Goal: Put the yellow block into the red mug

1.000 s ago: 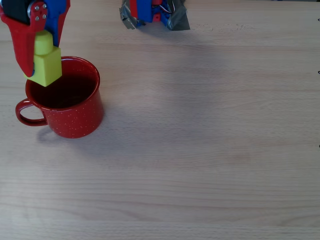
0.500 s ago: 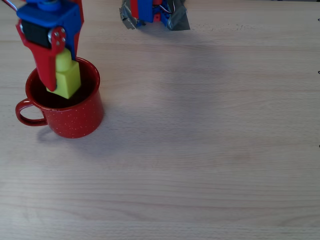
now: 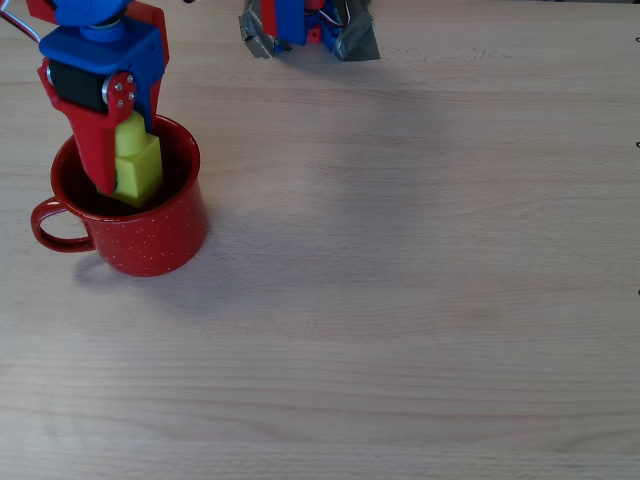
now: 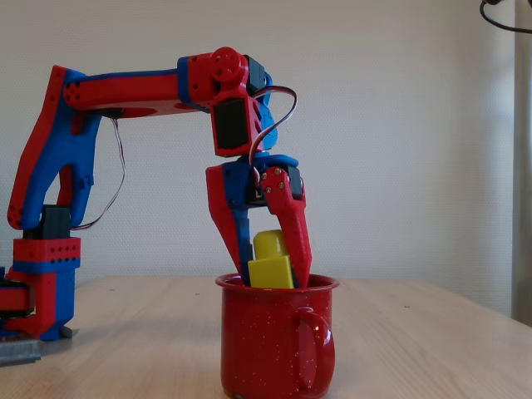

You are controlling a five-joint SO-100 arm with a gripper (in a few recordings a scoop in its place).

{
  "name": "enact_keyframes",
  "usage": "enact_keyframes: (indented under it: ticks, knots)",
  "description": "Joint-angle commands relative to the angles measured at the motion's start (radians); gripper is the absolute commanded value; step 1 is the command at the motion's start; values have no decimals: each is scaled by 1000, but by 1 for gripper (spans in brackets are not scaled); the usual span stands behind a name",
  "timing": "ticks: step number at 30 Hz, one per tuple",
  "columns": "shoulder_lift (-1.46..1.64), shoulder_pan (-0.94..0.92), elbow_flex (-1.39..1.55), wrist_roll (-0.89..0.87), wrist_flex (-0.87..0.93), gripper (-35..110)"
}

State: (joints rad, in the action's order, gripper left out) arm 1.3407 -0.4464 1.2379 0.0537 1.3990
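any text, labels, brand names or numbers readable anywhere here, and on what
None can be read.
Speckled red enamel mug: white flecks, no lettering.
Small yellow plastic block held in the red and blue pincer: no print visible.
Light wooden table: bare wood grain.
White wall in the fixed view: no sign.

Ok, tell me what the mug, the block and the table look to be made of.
The red mug: enamelled metal by its look, glossy with fine white speckles; could be ceramic. The yellow block, held in the end effector: smooth moulded plastic, uniform bright colour. The table: pale wood or wood-look laminate, matte with grain lines.
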Motion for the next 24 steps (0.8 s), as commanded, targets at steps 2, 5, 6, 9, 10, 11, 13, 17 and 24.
enact_keyframes:
  ticks: [2,5,6,9,10,11,13,17,24]
  knots:
    - [87,-11,9,40,-20,26]
    - [91,-12,17,54,-31,33]
    - [92,-12,17,54,-32,34]
    - [92,-15,15,54,-37,37]
    - [92,-15,14,54,-37,37]
    - [92,-17,12,54,-37,37]
    - [94,-17,12,54,-37,36]
    - [100,-17,15,54,-31,34]
    - [110,-15,5,54,-18,33]
